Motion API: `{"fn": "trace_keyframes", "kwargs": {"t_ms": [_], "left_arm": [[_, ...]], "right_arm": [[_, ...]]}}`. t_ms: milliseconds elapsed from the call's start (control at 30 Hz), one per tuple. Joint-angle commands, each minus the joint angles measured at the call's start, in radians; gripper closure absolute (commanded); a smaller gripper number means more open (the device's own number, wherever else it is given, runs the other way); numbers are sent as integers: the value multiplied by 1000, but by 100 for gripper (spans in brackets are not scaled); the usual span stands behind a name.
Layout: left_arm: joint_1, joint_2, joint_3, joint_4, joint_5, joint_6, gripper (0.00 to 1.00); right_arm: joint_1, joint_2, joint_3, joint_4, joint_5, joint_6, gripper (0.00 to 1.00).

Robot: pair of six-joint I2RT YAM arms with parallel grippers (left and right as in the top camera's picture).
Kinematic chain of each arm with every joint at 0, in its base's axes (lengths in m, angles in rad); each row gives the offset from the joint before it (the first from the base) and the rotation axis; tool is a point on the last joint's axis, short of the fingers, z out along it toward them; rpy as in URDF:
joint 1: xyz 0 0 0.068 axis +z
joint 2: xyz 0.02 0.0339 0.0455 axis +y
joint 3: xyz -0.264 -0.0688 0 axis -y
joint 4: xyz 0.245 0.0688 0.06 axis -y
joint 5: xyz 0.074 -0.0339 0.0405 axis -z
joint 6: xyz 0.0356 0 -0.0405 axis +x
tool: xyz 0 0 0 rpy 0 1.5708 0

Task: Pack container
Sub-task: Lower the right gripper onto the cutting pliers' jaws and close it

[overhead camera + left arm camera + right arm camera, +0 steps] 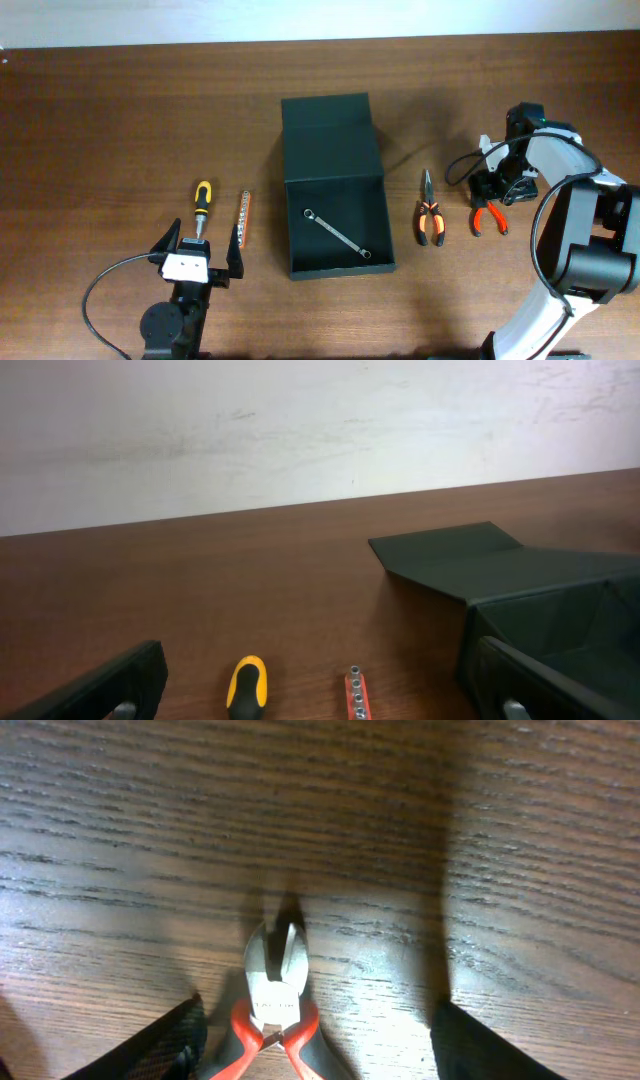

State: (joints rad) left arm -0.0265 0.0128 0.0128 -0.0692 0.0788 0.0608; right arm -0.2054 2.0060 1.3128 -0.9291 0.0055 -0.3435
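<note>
we see the container (350, 205) at the centre of the table (120, 120), its flap lid (328, 138) folded back toward the far edge, with a wrench (337, 233) lying inside. the left claw (200, 246) is spread and empty, just in front of the screwdriver (202, 198) and bit strip (245, 220). the right claw (318, 1015) is spread either side of the red cutters (278, 995), not clamped on them. pliers (430, 215) lie between the container and the cutters.

Dark green-black matte container (330, 150) on a brown table (100, 120) with streaky wood grain. A silver wrench (337, 234) inside. Left: screwdriver (202, 195) with yellow-and-black handle; orange bit holder (245, 220) with silver bits. Right: needle-nose pliers (430, 215) with orange-and-black handles; diagonal cutters (272, 985) with red-and-black handles and pale steel head.
</note>
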Motion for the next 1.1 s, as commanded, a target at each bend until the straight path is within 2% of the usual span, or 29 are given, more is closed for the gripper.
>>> {"fn": "trace_keyframes", "kwargs": {"t_ms": [0, 667, 900, 1067], "left_arm": [[5, -6, -4, -3, 8, 13, 1], [5, -6, -4, -3, 8, 13, 1], [5, -6, -4, -3, 8, 13, 1], [5, -6, -4, -3, 8, 13, 1]], "right_arm": [[14, 62, -21, 3, -80, -8, 29], [14, 62, -21, 2, -80, -6, 59], [14, 62, -21, 2, -80, 5, 66], [14, 62, -21, 2, -80, 5, 77]]}}
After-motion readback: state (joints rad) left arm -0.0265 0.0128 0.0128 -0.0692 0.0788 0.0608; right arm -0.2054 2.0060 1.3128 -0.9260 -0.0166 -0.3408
